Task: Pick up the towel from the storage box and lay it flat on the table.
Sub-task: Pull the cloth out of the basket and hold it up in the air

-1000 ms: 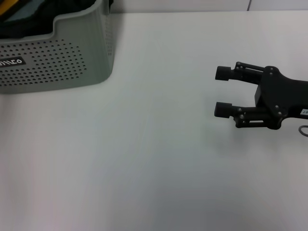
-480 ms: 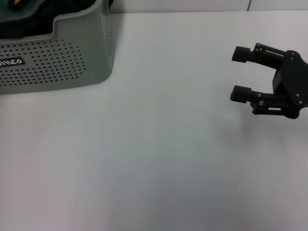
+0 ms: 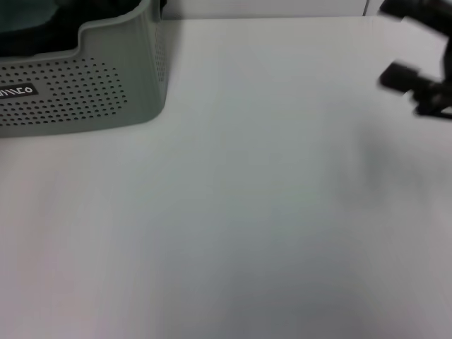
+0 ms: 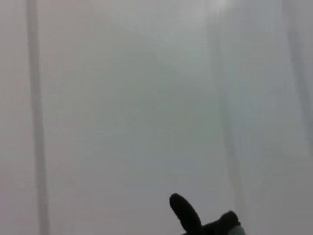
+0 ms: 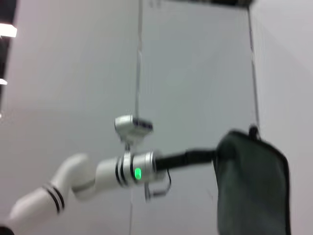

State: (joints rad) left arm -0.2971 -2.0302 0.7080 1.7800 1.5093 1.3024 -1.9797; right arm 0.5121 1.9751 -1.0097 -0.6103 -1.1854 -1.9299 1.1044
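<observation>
The dark green towel [image 5: 252, 191] hangs in the air in the right wrist view, held by its upper corner. My left gripper [image 5: 215, 154] is shut on that corner at the end of the white left arm; it is out of the head view. A dark tip of cloth [image 4: 185, 214] shows in the left wrist view. The pale grey-green storage box [image 3: 85, 92] stands at the far left of the white table [image 3: 247, 212]. My right gripper [image 3: 393, 41] is open and empty, raised at the far right.
A lighter teal cloth [image 3: 25, 14] lies in the box above a dark interior. A small dark label [image 3: 15, 90] is on the box's front wall. A white wall stands behind the table.
My right gripper has moved away and to the right, up to the far right corner of the head view. The yellow bit of cloth above the box has gone out of that view.
</observation>
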